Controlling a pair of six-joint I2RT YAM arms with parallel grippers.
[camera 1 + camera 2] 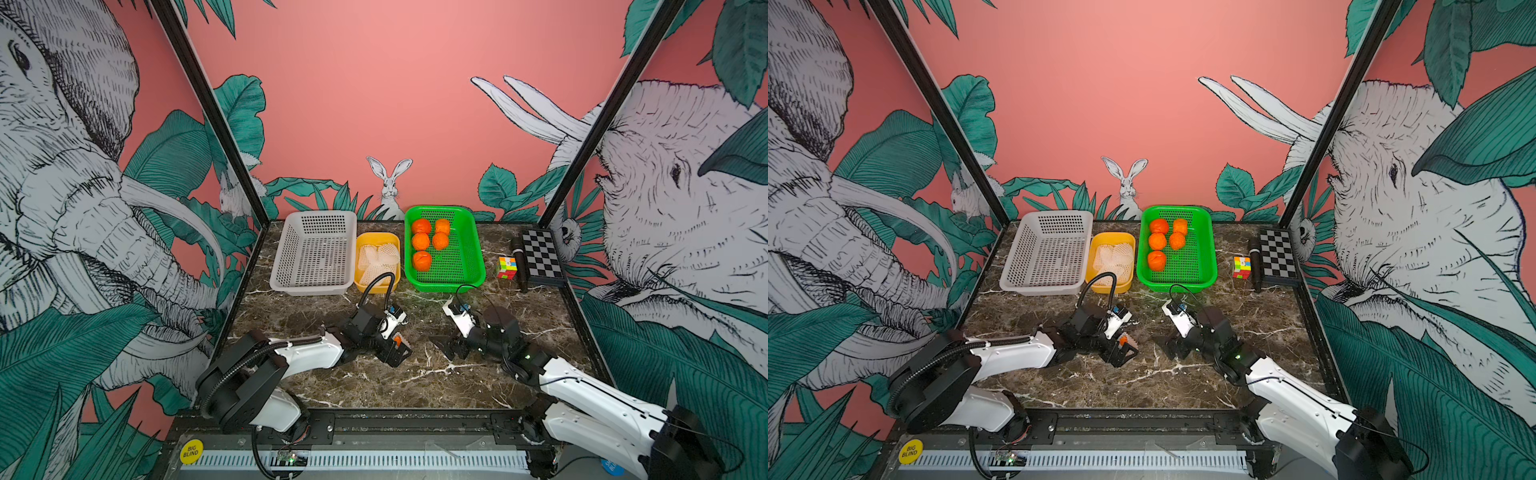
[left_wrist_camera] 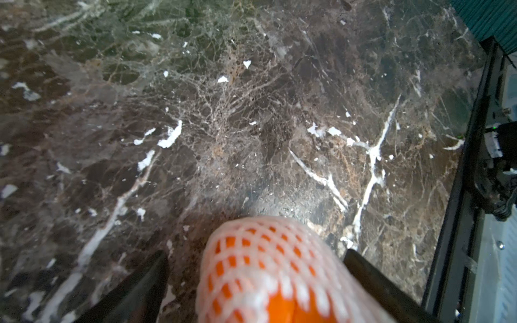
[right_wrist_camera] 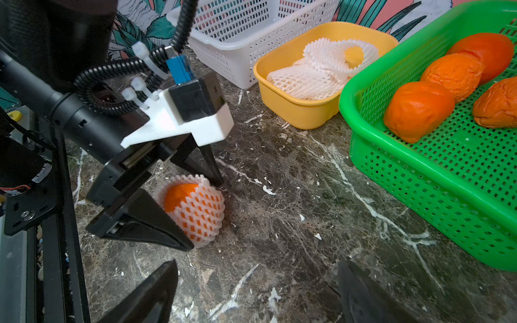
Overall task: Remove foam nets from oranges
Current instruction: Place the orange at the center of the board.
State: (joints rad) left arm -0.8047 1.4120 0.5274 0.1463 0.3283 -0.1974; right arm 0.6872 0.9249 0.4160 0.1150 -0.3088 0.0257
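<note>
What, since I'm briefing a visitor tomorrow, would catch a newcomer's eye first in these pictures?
Five bare oranges glow in the green basket at the back of the marble table. Nearer the front, one netted orange lies between the jaws of the open left end effector. A yellow tub beside the basket holds empty foam nets.

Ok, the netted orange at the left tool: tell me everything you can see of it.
The netted orange is a small round fruit in a white foam mesh sleeve with diamond holes, orange skin showing through. The sleeve is open at one end, where a bare patch of skin is exposed. It rests on the marble table, flanked by the fingers of the open left tool. The left wrist view shows a gap on one side; contact on the other cannot be told.
</note>
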